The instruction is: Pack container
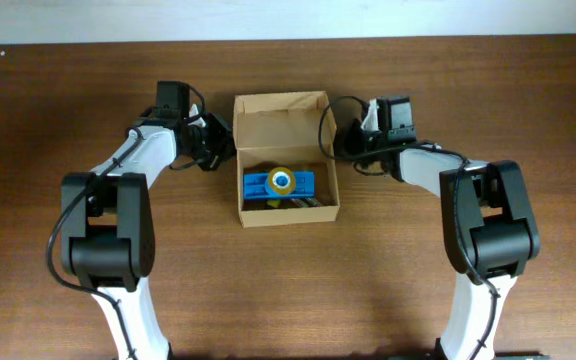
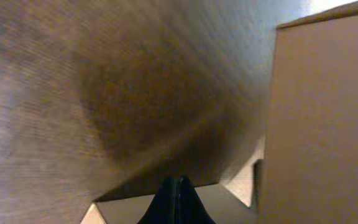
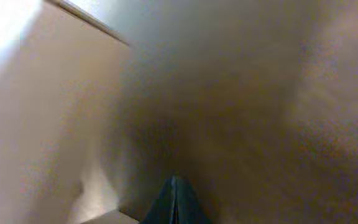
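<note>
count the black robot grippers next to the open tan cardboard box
2. The left gripper is beside the left wall of the tan cardboard box, towards its back; the right gripper is beside the right wall, opposite. None seems hidden.

Matt tan-brown cardboard container [image 1: 286, 130] with hinged flap lid, on smooth, faintly grained dark brown wooden table [image 1: 528, 90].

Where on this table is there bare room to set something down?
Bare table lies in front of the box, between the left arm and right arm, and at both ends. It's crowded beside the box, where the left tool and right tool sit close.
</note>
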Controlling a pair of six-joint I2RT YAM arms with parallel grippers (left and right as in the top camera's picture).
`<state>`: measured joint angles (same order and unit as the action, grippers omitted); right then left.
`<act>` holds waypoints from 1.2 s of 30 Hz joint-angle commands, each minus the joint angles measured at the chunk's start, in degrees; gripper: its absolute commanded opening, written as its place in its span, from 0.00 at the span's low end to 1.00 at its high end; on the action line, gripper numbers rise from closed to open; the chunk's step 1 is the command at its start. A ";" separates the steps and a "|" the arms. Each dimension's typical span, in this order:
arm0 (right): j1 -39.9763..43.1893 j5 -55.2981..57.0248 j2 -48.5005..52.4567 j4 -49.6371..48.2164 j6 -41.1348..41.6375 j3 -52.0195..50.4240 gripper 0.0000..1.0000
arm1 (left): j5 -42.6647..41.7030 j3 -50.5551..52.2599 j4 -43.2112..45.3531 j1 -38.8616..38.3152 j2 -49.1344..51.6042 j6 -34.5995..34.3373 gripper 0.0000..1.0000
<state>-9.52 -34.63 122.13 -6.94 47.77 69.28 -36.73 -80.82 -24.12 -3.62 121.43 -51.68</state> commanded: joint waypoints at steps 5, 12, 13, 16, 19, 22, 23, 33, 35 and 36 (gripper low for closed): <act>-0.17 -6.84 0.07 -11.87 -4.15 0.83 0.04 | -4.48 -0.79 5.31 0.42 0.50 2.54 0.02; -0.17 -10.23 -0.26 -13.03 -12.76 0.83 0.04 | -4.37 -0.90 5.75 1.31 0.50 10.93 0.02; -0.17 -10.19 -0.57 -13.07 -13.88 0.83 0.04 | -4.28 -0.90 5.97 1.70 0.50 12.46 0.02; -0.17 -9.99 -1.07 -13.07 -18.01 0.83 0.04 | -4.22 -0.90 7.26 2.29 0.50 15.41 0.02; -0.17 -10.01 -1.57 -13.11 -23.23 0.83 0.04 | -4.26 -0.90 10.27 2.40 0.50 18.62 0.02; -0.17 -10.01 -1.75 -14.16 -26.84 0.83 0.03 | -4.46 -0.90 13.03 2.40 0.50 20.70 0.02; -0.17 -10.23 -1.77 -14.88 -27.74 0.83 0.04 | -4.74 -0.90 14.43 2.40 0.50 21.40 0.02; -0.07 -18.38 -4.35 -25.07 -27.65 0.83 0.03 | -14.60 -1.05 22.71 2.40 0.48 21.62 0.02; -0.07 -18.95 -5.31 -25.05 -27.87 0.83 0.04 | -15.61 -1.11 23.74 2.40 0.48 21.62 0.02; -0.07 -18.97 -5.73 -25.05 -27.87 0.83 0.04 | -16.09 -1.25 24.00 2.40 0.48 21.64 0.02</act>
<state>-9.15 -49.91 121.03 -31.51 20.71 69.32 -47.92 -80.93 -1.17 -0.93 121.43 -31.00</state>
